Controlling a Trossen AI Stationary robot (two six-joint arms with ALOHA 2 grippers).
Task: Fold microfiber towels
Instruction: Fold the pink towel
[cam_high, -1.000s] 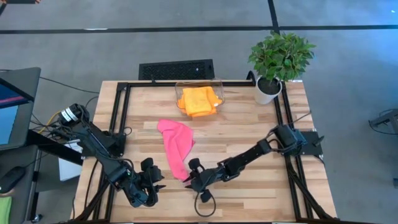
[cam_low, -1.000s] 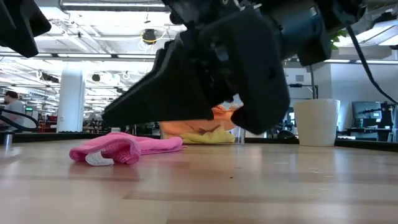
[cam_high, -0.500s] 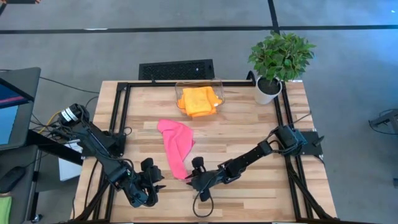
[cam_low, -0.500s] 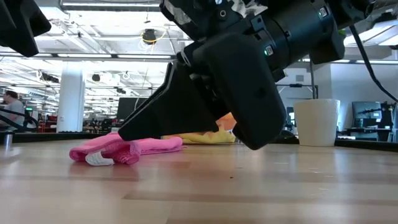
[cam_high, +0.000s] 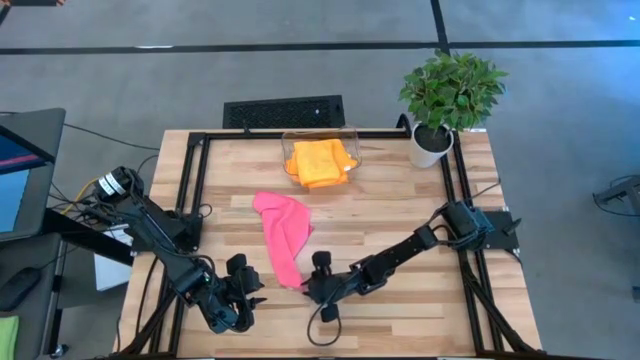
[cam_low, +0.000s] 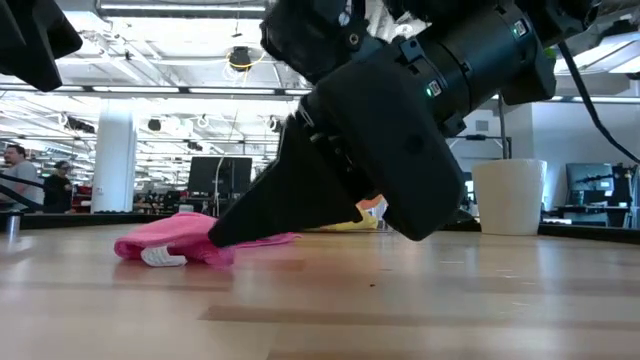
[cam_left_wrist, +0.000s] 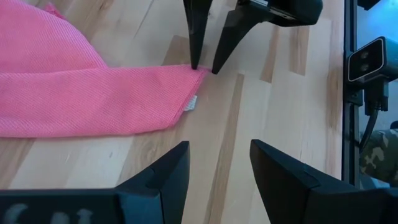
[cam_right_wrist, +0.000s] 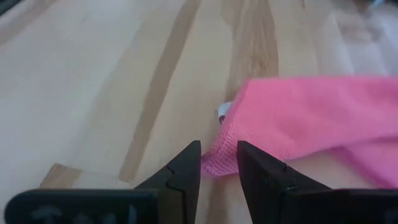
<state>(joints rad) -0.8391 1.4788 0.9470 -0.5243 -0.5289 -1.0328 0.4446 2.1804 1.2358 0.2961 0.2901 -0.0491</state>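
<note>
Overhead, my right gripper (cam_high: 306, 287) lies low over the near middle of the table (cam_high: 400, 215), its arm reaching in from the right edge. Its two fingertips (cam_right_wrist: 189, 163) stand a little apart, straddling the near corner of the pink towel (cam_high: 282, 235); the corner sits in the gap between them, at the tips, and the fingers are not clenched on it. Seen from my other wrist, the same fingertips come down onto the corner of the pink cloth, just beside its small white tag (cam_left_wrist: 192, 103).

The pink towel lies crumpled in a long strip running from the table's middle toward the near edge, slightly left of centre. In the level view it is a low pink heap on the wood, with my right gripper's dark body in front of it and the fingertips pointing down at its end.

My left gripper (cam_high: 243, 290) waits at the near left, just left of the pink towel's near end, fingers (cam_left_wrist: 168, 180) spread apart with nothing between them, hanging over bare wood.

At the far middle stands a clear bin (cam_high: 320, 152) holding orange towels (cam_high: 320, 163) stacked in folds; a bit of yellow cloth (cam_low: 335, 224) shows low behind the gripper in the level view. A potted plant (cam_high: 450, 95) stands at the far right corner.
</note>
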